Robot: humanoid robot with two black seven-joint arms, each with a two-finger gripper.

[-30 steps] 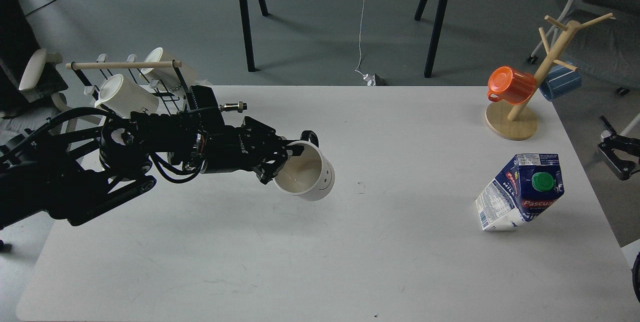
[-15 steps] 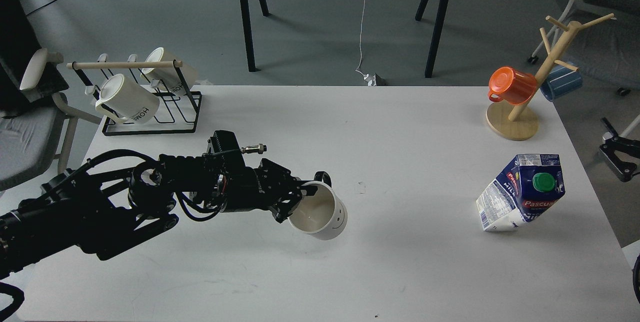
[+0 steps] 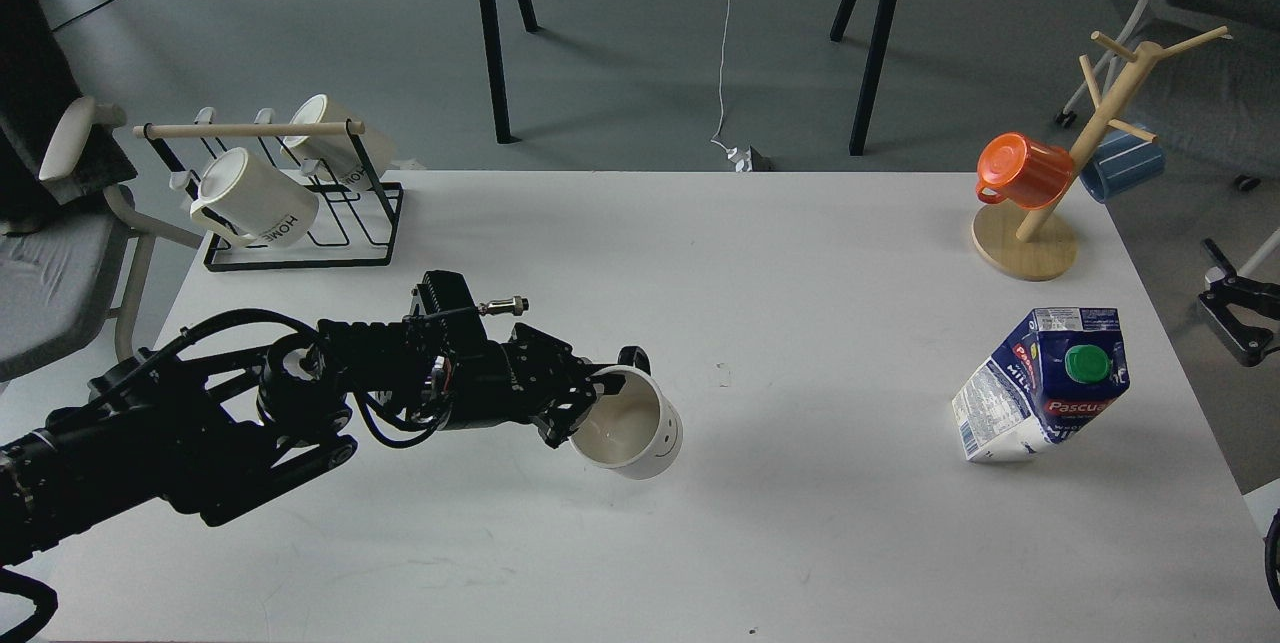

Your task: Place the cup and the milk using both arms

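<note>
The cup (image 3: 640, 431) is a white mug with a black handle and a small smiley face. It is tilted with its mouth towards me, low over the table's left middle. My left gripper (image 3: 592, 401) is shut on its rim near the handle. The milk (image 3: 1045, 383) is a blue and white carton with a green cap. It stands upright on the table's right side, with nothing touching it. A black part that seems to be my right gripper (image 3: 1232, 315) shows at the right edge, off the table. Its fingers cannot be told apart.
A black wire rack (image 3: 300, 223) with two cream "HOME" mugs stands at the back left. A wooden mug tree (image 3: 1030, 238) holding an orange cup (image 3: 1020, 168) and a blue cup stands at the back right. The white table (image 3: 800, 543) spans between cup and milk.
My left arm has come down and towards me with the cup, away from the rack, then shifted slightly left. The milk has not moved.
</note>
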